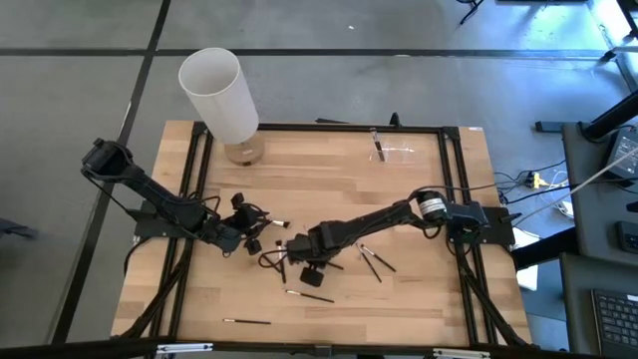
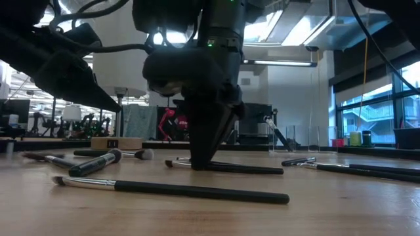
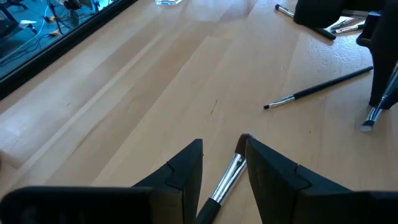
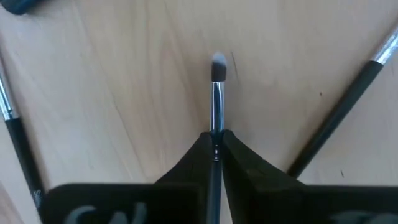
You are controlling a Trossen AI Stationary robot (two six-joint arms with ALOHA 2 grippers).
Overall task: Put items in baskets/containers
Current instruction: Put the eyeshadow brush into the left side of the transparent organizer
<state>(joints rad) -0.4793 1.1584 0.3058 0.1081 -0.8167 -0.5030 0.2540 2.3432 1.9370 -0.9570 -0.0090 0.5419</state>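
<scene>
Makeup brushes, thin ones with black handles and silver ferrules, are scattered loose over the near middle of the light wooden table (image 1: 329,189), none of them upright. Small clear plastic holder (image 1: 391,152) sits at the far edge toward the right; a thin dark stick shows at it, but I can't tell if that's actually inside. Tall white cylinder (image 1: 219,95) stands at the far left corner, contents not visible.

Brush-wise: one long brush (image 2: 170,189) lies flat nearest the low camera, pale tip pointing left. A few more are off to the right (image 1: 371,261), and one thin one (image 1: 246,321) lies alone near the front edge.

Right gripper (image 1: 292,251) reaches in from the right side, pointing down at the table centre, fingers pinched nearly together on a grey-tipped brush (image 4: 217,93) still lying on the wood.

Left gripper (image 1: 249,231) is low over the table just left of it, fingers (image 3: 273,171) partly apart with a brown-tipped brush (image 3: 231,171) on the table below and beyond them.
</scene>
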